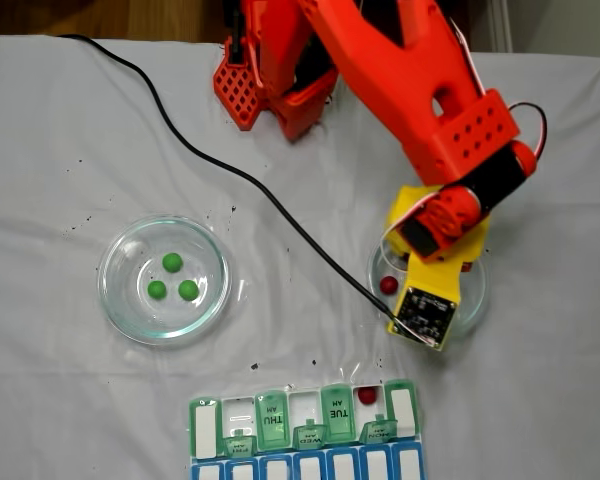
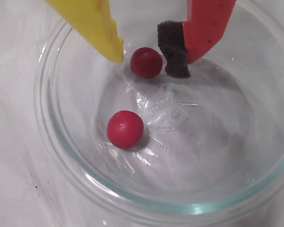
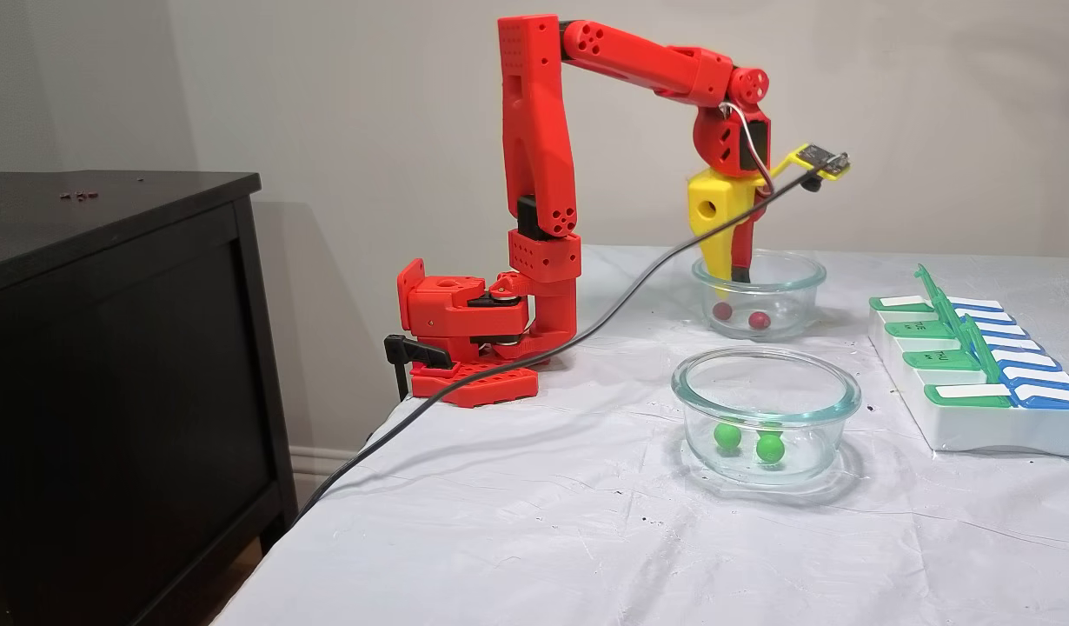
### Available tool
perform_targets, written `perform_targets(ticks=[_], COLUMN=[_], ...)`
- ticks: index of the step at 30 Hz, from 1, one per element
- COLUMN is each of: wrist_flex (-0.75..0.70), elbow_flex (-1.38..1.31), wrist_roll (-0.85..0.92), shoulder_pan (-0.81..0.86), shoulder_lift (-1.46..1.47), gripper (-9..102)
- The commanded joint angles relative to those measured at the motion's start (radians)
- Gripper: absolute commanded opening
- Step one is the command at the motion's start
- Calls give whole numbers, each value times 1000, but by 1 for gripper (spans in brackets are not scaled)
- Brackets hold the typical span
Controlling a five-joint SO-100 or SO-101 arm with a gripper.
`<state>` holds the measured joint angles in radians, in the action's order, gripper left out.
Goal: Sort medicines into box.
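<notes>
now the white cloth-covered table (image 3: 517, 522) carries everything, and the red jointed robot arm (image 3: 534, 156) bends over it from its clamped base. its two-finger gripper (image 2: 151, 59), one yellow finger (image 2: 92, 23) and one red finger with a black foam pad (image 2: 174, 47), points down inside the round clear glass dish with red balls (image 3: 759, 271). the jaws stand narrowly apart and hold nothing; a dark red round ball (image 2: 146, 62) lies on the glass just between the tips, closer to the black foam pad, and i cannot tell if it touches. a second dark red ball (image 2: 125, 128) lies apart from the tips, nearer to the camera in the wrist view. well apart from the gripper stands another round clear glass dish (image 1: 164, 280) holding three bright green round balls (image 1: 172, 262). the flat weekly pill organizer with green and blue lids (image 1: 305, 425) lies near the gripper's dish, several lids raised, and a third red ball (image 1: 367, 396) sits in one open compartment.
</notes>
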<state>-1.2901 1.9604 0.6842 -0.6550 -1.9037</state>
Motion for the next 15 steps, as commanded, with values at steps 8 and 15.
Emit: perform_targets(ticks=[8, 15], wrist_flex=[-115, -98], elbow_flex=[-71, -32], wrist_roll=[169, 187], shoulder_pan=[-23, -35], shoulder_lift=[69, 97], gripper=[16, 18])
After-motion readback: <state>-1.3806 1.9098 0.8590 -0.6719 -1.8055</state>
